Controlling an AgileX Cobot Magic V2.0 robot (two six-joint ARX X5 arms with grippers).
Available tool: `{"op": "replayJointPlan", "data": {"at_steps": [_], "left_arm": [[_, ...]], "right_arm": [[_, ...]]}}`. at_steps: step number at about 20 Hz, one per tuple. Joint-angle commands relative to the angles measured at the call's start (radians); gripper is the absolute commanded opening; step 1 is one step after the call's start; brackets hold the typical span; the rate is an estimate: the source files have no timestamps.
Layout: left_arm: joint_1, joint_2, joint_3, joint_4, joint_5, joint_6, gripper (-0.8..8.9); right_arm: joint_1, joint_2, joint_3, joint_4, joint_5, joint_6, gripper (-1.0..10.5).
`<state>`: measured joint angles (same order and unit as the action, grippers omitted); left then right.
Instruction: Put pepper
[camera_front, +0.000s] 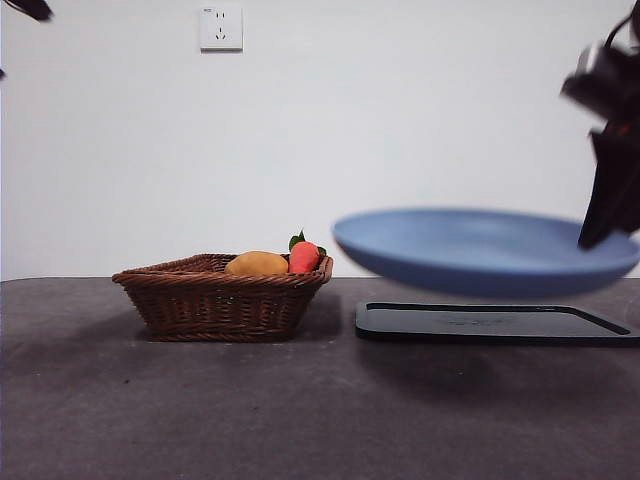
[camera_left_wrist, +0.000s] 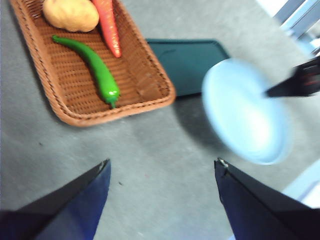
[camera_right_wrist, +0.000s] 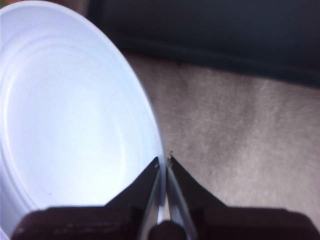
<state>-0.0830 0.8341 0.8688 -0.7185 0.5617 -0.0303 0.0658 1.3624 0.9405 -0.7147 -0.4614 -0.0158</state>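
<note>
Right gripper (camera_right_wrist: 163, 162): my jaws are pinched tight on the rim of the blue plate (camera_front: 480, 250), one jaw above the rim and one below.
Plate: I hold it in the air, roughly level, above the bare table in front of the dark tray (camera_front: 495, 322) and clear of it; its blurred edges suggest it is moving.
Left gripper (camera_left_wrist: 162, 167): my jaws are spread wide with nothing between them, hovering over bare table (camera_left_wrist: 150, 150) near the basket.
Pepper (camera_left_wrist: 92, 65): it lies in the wicker basket (camera_left_wrist: 150, 90), beside the carrot (camera_left_wrist: 107, 25) and the yellow-orange fruit (camera_left_wrist: 70, 14), untouched.
Step in hand: I judge this as positioning the plate, before any reach for the pepper.
Next move: keep the plate held in the air and bring my left jaws down across the pepper's middle without catching the carrot or the basket wall.
</note>
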Motion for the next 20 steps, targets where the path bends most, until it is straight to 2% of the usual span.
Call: {"op": "replayJointPlan", "data": {"at_steps": [1,7,12,17,20], "left_arm": [[-0.066,0.101,0.077,0.042,-0.098,-0.025,3.61],[-0.222,0.472,0.339,0.075,-0.319,-0.029,3.61],[-0.293,0.783,0.569,0.07,-0.445,-0.029,3.54],[-0.323,1.015,0.715,0.063,-0.489,-0.029,3.35],[-0.324,1.094,0.74,0.069,-0.5,-0.03,3.35]], "right_arm": [[-0.021,-0.08,0.014,-0.022,-0.004,0.018,0.0],[-0.108,-0.269,0.014,-0.048,-0.005,0.053,0.0],[-0.132,-0.36,0.014,-0.051,-0.005,0.08,0.0],[-0.132,-0.391,0.014,-0.051,-0.004,0.095,0.0],[-0.132,-0.39,0.014,-0.051,-0.004,0.095,0.0]]}}
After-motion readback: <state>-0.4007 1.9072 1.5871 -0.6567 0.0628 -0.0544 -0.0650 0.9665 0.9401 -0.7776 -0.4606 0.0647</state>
